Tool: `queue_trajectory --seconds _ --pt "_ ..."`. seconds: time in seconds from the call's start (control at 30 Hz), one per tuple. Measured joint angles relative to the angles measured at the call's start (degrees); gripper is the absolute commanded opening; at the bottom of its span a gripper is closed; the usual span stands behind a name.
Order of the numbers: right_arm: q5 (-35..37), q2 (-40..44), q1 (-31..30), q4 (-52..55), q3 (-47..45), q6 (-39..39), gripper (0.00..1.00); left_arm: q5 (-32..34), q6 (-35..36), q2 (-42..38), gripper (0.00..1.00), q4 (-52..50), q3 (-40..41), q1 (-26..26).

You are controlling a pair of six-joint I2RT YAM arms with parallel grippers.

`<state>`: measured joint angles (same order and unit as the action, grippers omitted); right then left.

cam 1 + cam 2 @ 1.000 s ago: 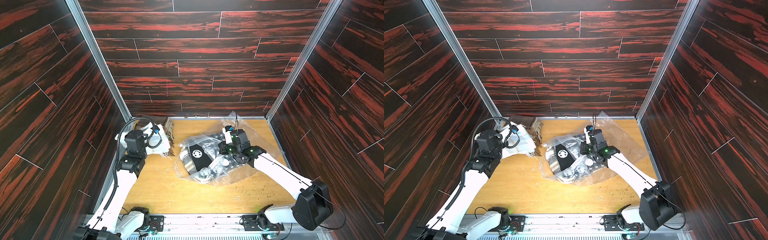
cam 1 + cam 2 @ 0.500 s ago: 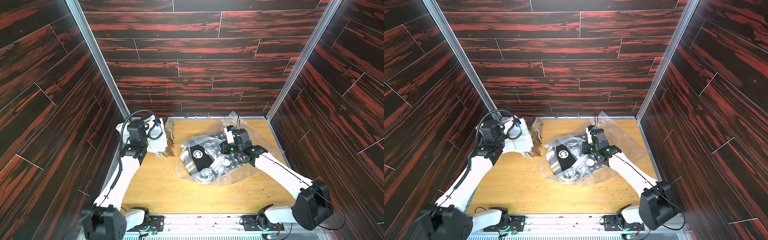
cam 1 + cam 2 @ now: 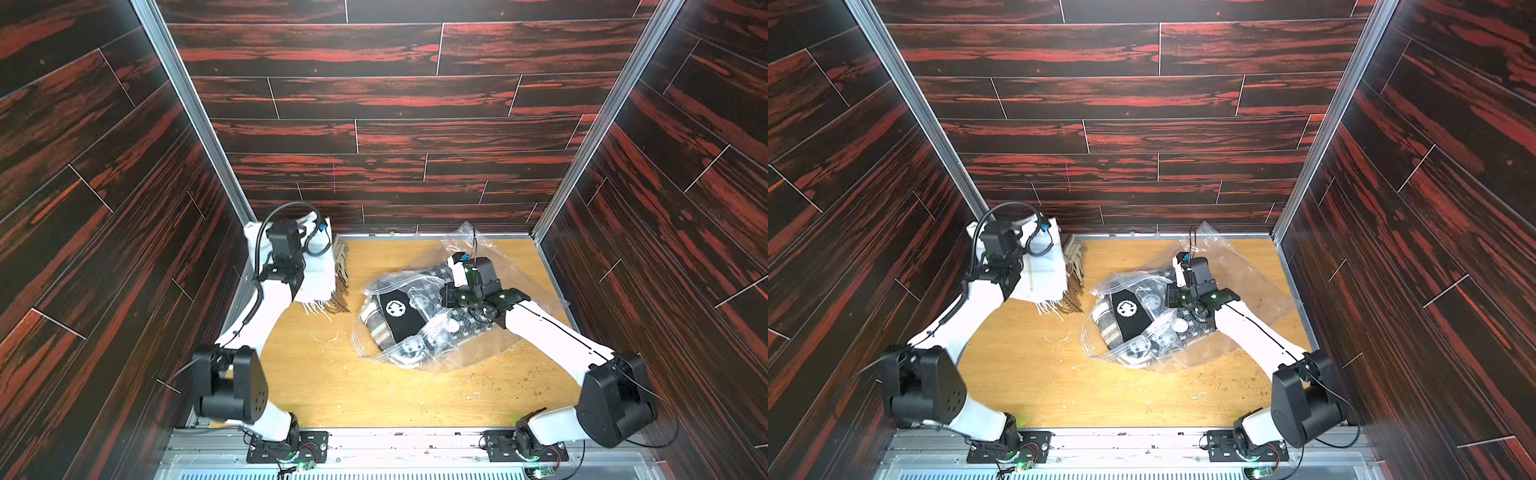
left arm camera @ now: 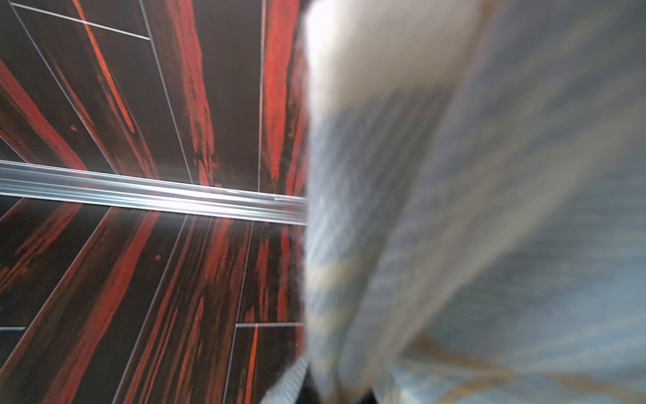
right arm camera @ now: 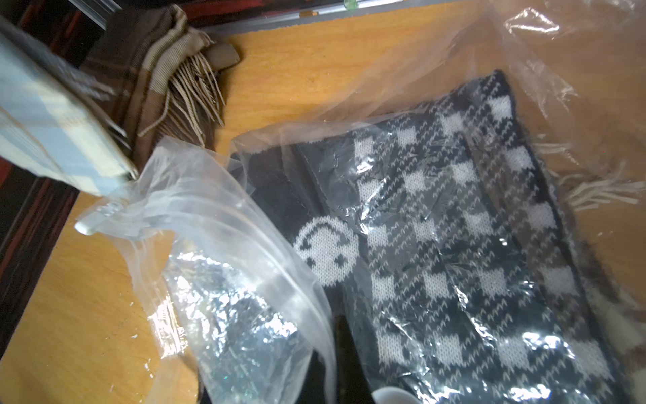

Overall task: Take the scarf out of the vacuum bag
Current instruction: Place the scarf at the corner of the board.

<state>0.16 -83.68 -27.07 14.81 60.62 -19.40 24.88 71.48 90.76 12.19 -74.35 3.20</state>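
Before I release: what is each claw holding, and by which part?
Left claw grips the pale scarf by its folded body, fringe hanging free. Right claw appears to pinch the vacuum bag by its top film near the mouth.

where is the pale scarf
In a top view the pale scarf is held up in the far left corner, beside the brown scarf, left of the vacuum bag.

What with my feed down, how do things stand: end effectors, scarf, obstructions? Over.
Left end effector shut on pale scarf, held aloft outside vacuum bag. Right end effector shut, pinching bag film. Dark scarves inside bag; brown scarf beside far-left corner.
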Motion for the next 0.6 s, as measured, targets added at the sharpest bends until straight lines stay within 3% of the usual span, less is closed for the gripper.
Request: queue_trajectory --seconds 0.6 --pt "-2.3 -3.5 0.1 -0.7 2.2 0.2 0.0 -4.8 -1.9 26.0 0.0 0.7 -21.0 -3.1"
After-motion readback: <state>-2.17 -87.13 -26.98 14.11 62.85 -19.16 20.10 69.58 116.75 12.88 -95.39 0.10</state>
